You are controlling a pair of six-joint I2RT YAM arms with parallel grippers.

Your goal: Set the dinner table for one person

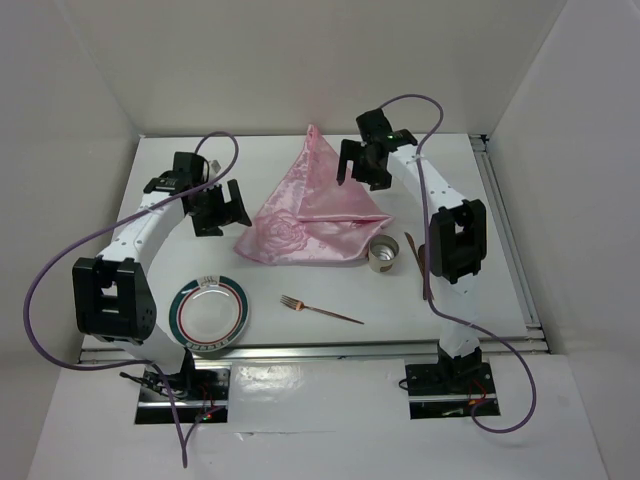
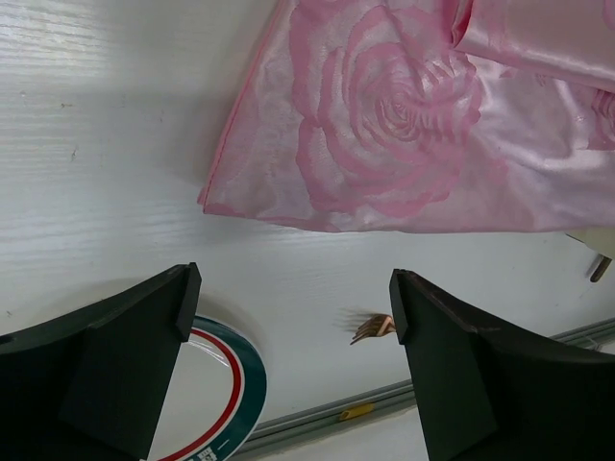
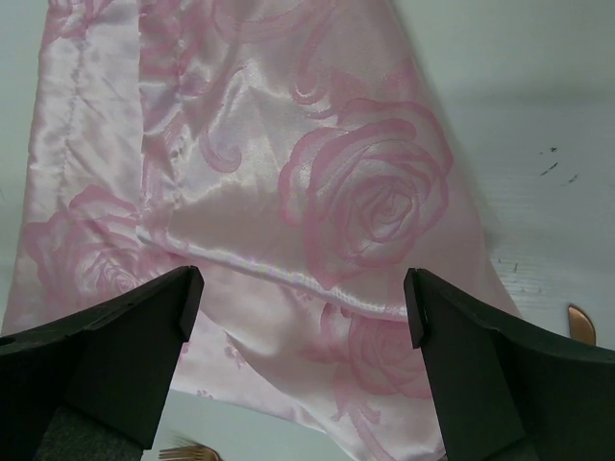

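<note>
Table (image 1: 330, 285): white top, fills the overhead view under everything, with rails at the near and right edges. Place setting not yet laid out.

Left hand (image 1: 220, 205): jaws spread wide, nothing between them. It hangs above bare table just off the near-left corner of the pink satin cloth (image 1: 310, 215).
Right hand (image 1: 362, 165): also wide open and empty, above the far-right part of the cloth.

Count:
- satin cloth, rose pattern: 1, folded over itself, lying crooked mid-table
- plate (image 1: 208, 315), red and green rim: 1, near-left, close to the near rail
- fork (image 1: 320, 310): 1, flat on the table, just right of the plate
- small round cup (image 1: 383, 255): 1, upright, at the cloth's near-right edge
- copper-coloured utensils (image 1: 413, 248): 2, partly behind the right arm, kind unclear

Risks, as judged:
- Satin looks slick and layered. A pinch may catch only the top fold, so the cloth bunches rather than spreads.
- Dragging the cloth could tip or shove the cup beside it.
- Fork lies thin and flat, so the fingers may skid over it.
- Plate sits near the edge and a nudge could push it onto the rail.
</note>
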